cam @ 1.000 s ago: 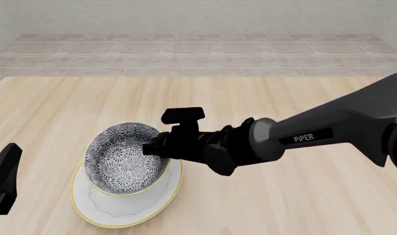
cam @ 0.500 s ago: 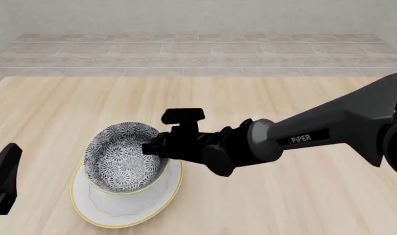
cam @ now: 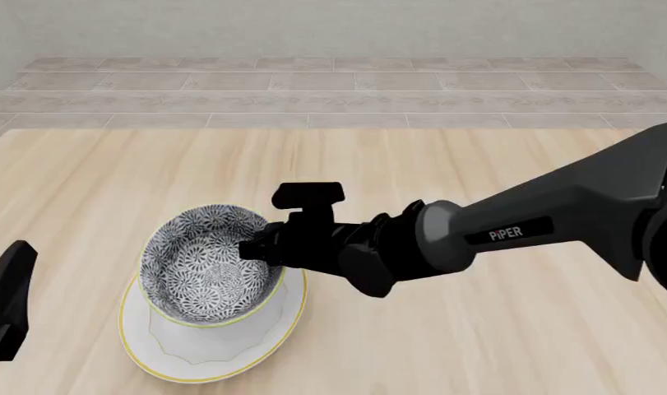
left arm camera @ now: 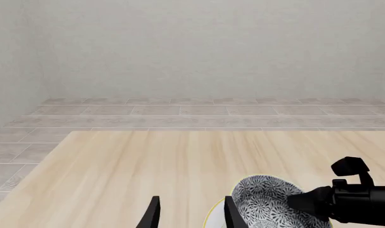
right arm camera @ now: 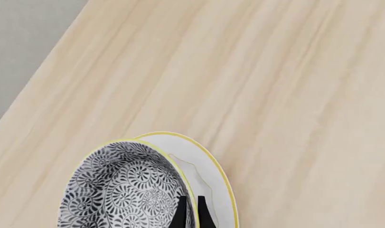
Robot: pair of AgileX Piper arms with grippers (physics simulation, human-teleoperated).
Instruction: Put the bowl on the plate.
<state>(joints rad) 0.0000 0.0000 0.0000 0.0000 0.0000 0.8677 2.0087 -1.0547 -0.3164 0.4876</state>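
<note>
counter (cam: 476, 346): light wood grain, carries everything; grey tiled floor and plain wall behind it.
right arm (cam: 553, 218): dark, "PiPER" lettering on the forearm, comes in from the right side of the front view and reaches across to the bowl's right rim.
plate (cam: 270, 336): white, thin yellow rim line, flat on the near-left part of the counter. Scalloped inner ring shows in the right wrist view (right arm camera: 214, 185). Only a sliver of its edge shows in the left wrist view (left arm camera: 212, 216).
bowl (cam: 207, 267): blue-grey floral pattern, yellow-green rim, sits on the plate, reaching out past the plate's far edge, offset toward the plate's far-left side. Looks slightly tilted, opening facing the camera a bit; base contact with the plate is hidden by the bowl wall.
right gripper (cam: 251, 249): at the bowl's right rim. In the right wrist view its fingers (right arm camera: 179, 216) straddle the rim, one inside and one outside, narrow gap, pinched on the bowl wall (right arm camera: 126, 190).
left gripper (left arm camera: 191, 213): two dark fingers (left arm camera: 153, 216) apart with bare counter between them, holding nothing; just beside the plate, not touching it. In the front view only a dark part of the left arm (cam: 6, 300) shows at the left edge.
</note>
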